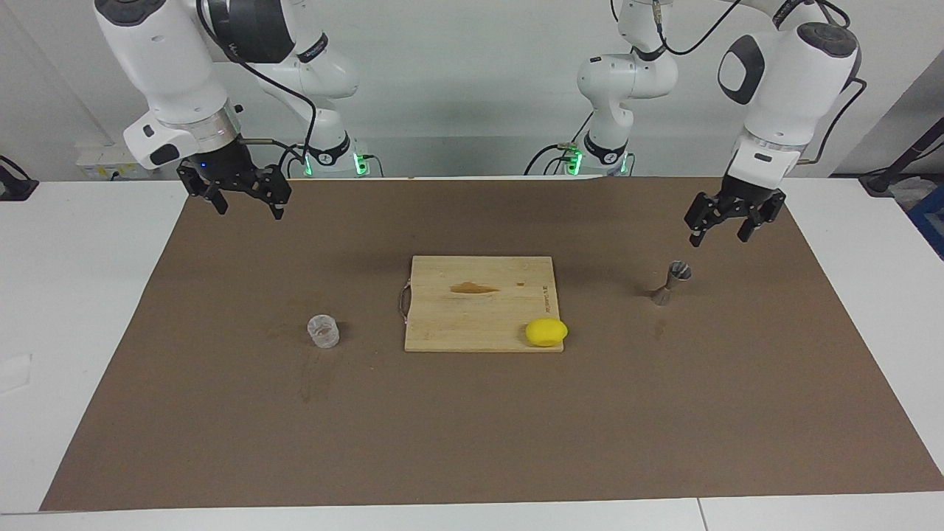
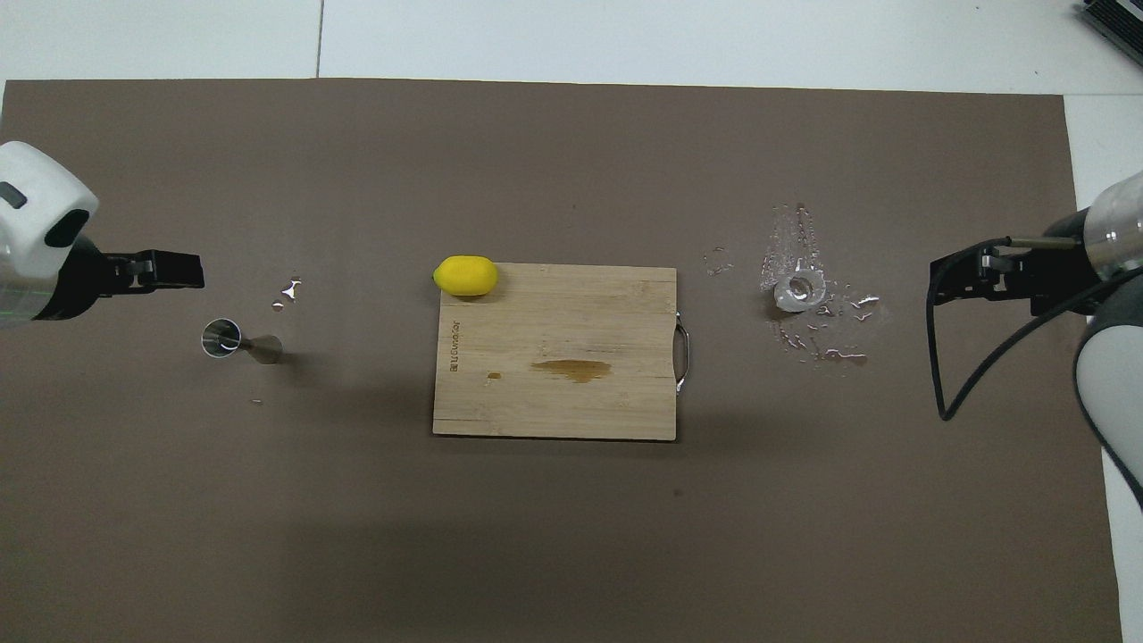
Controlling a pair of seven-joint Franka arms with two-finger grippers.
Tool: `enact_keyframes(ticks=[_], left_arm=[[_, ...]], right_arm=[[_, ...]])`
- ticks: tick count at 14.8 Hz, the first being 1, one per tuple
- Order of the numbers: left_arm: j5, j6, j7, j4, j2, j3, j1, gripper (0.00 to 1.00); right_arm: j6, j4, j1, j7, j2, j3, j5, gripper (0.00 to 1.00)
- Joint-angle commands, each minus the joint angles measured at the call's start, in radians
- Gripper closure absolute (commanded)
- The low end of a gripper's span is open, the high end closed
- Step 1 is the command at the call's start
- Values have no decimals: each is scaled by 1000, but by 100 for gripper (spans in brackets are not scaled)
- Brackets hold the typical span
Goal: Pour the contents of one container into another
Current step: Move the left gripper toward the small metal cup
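Note:
The small clear ribbed cup (image 1: pixel 323 330) stands upright on the brown mat toward the right arm's end of the table; it also shows in the overhead view (image 2: pixel 797 290). The silvery hourglass jigger (image 1: pixel 671 282) stands on the mat toward the left arm's end, also seen from above (image 2: pixel 237 342). My right gripper (image 1: pixel 249 210) is open and empty, raised over the mat's edge at its own end, well apart from the cup (image 2: pixel 938 281). My left gripper (image 1: pixel 721 237) is open and empty, raised over the mat close to the jigger without touching it (image 2: pixel 192 271).
A wooden cutting board (image 1: pixel 457 324) with a metal handle and a brown stain lies mid-table. A yellow lemon (image 1: pixel 546 332) sits on the board's corner farthest from the robots, toward the left arm's end. Water droplets (image 2: pixel 826 339) lie around the cup, a few (image 2: pixel 288 289) near the jigger.

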Motion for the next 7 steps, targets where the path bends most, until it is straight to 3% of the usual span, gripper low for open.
enact_keyframes(ticks=[1, 7], left_arm=[[11, -37, 1, -32, -39, -3, -39, 0], [11, -99, 1, -34, -50, -8, -79, 0]], right_arm=[[-3, -7, -11, -7, -4, 6, -8, 0], [-3, -7, -9, -7, -4, 6, -8, 0]])
